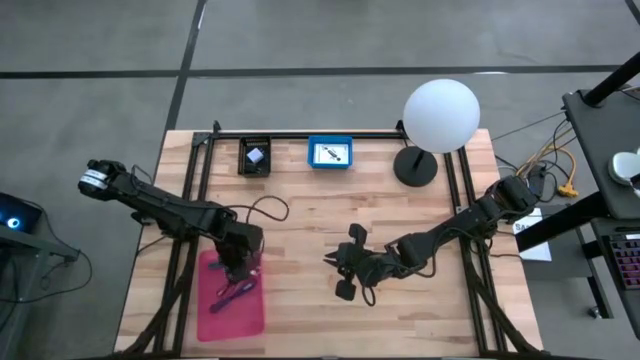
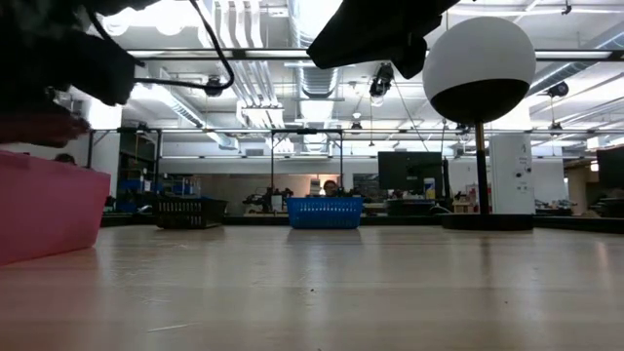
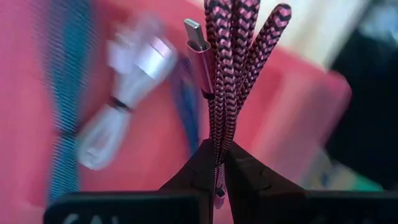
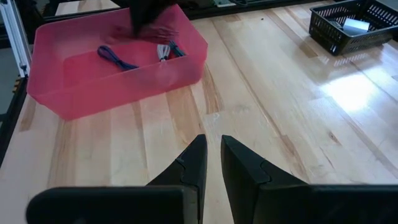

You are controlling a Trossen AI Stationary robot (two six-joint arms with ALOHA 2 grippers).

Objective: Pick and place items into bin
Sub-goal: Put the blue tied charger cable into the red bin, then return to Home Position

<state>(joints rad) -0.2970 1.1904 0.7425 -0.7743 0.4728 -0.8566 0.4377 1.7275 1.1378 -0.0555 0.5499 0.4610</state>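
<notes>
My left gripper [image 3: 217,158] is over the pink bin [image 1: 215,310] near the table's left front and is shut on a purple-pink braided cord [image 3: 233,62]. In the bin lie a blue cord [image 4: 115,57], a white-silver cable [image 3: 134,62] and a teal cord. My right gripper [image 4: 212,149] hovers over bare wood at the table's middle [image 1: 345,272]. Its fingers are almost together and hold nothing. The cards, cube and clip are not seen on the table. My left gripper pinches a folded bundle of several cord strands [image 3: 219,134] between its two fingers, coming from above and pointing down into the pink bin. The loops and the metal plug [image 3: 194,34] reach past the fingertips. Whether they touch the bin floor I cannot tell.
A black mesh basket [image 1: 254,157] with a pale item and a blue tray [image 1: 329,152] stand at the far edge. The white globe lamp [image 1: 440,115] is on its black base at the far right. Bare wood lies between the bin and my right gripper.
</notes>
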